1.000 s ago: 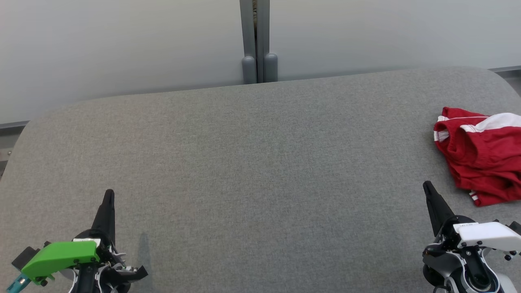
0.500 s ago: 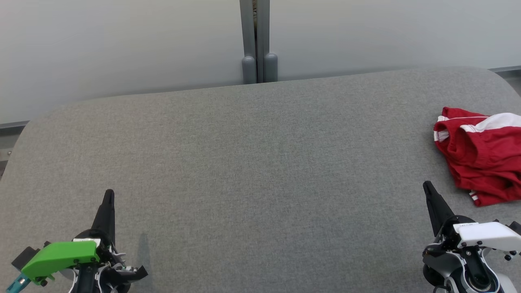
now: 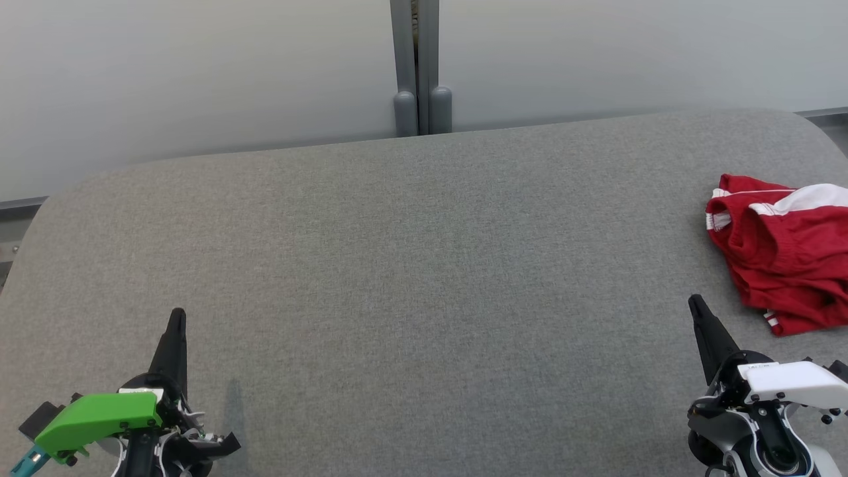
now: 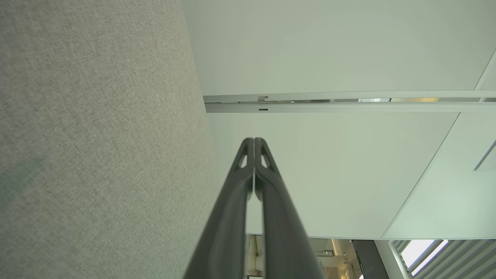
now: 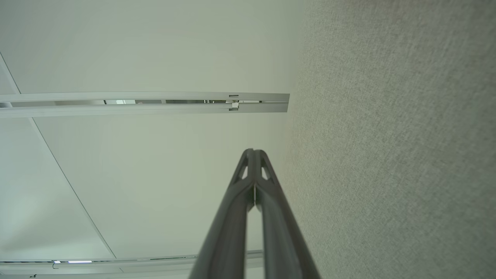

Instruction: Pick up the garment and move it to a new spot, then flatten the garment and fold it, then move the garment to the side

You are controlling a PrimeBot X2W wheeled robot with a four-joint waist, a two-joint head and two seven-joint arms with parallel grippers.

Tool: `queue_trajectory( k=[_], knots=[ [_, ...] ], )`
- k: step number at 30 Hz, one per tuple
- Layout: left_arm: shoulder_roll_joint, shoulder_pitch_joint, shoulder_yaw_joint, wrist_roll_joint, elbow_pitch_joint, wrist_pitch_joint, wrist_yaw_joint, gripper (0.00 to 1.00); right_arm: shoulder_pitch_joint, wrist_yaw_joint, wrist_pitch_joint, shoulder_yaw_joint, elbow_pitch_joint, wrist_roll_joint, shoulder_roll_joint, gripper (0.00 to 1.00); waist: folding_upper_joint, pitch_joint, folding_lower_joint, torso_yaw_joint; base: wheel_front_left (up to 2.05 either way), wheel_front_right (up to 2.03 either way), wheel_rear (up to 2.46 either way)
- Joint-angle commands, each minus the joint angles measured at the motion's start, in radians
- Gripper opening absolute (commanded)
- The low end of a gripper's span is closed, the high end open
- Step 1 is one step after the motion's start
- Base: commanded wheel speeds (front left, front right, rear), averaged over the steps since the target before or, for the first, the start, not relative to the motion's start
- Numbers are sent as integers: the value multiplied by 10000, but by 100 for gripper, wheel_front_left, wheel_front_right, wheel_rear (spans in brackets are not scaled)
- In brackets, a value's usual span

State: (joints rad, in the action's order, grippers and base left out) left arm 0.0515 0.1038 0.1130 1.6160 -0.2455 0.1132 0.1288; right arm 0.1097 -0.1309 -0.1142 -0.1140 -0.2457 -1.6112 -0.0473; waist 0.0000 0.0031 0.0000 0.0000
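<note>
Gripper, left point(image 3: 177, 317): fingers were pressed together, empty, over the table point(image 3: 411, 265).
Gripper, right point(image 3: 695, 305): also pressed together, empty; unless spread first, it would only shove cloth.
Garment point(image 3: 785, 255): lay crumpled near the table's right edge; a shove could slide it off.

The red-and-white garment point(image 3: 785, 255) runs off the head view's edge at 3 o'clock, so its far side is cut away, and bunched folds hide what kind of piece it is. The left gripper point(image 3: 177, 317) at 7 o'clock and the right gripper point(image 3: 695, 303) at 5 o'clock lose their arms to the bottom edge. The grey table point(image 3: 424, 265) is cropped there too.
</note>
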Motion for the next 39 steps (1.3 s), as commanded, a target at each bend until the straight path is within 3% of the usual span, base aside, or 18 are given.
queue_trajectory(
  k=[1,39],
  knots=[
    [3,108,32,-47,8,36,49,0,-30,3,-31,-17,38,-36,-56,0,0,0,0,0,0,0,0],
    [-2,109,39,-58,9,46,49,0,-30,3,-31,-16,36,-36,-56,0,0,0,0,0,0,0,0]
  ],
)
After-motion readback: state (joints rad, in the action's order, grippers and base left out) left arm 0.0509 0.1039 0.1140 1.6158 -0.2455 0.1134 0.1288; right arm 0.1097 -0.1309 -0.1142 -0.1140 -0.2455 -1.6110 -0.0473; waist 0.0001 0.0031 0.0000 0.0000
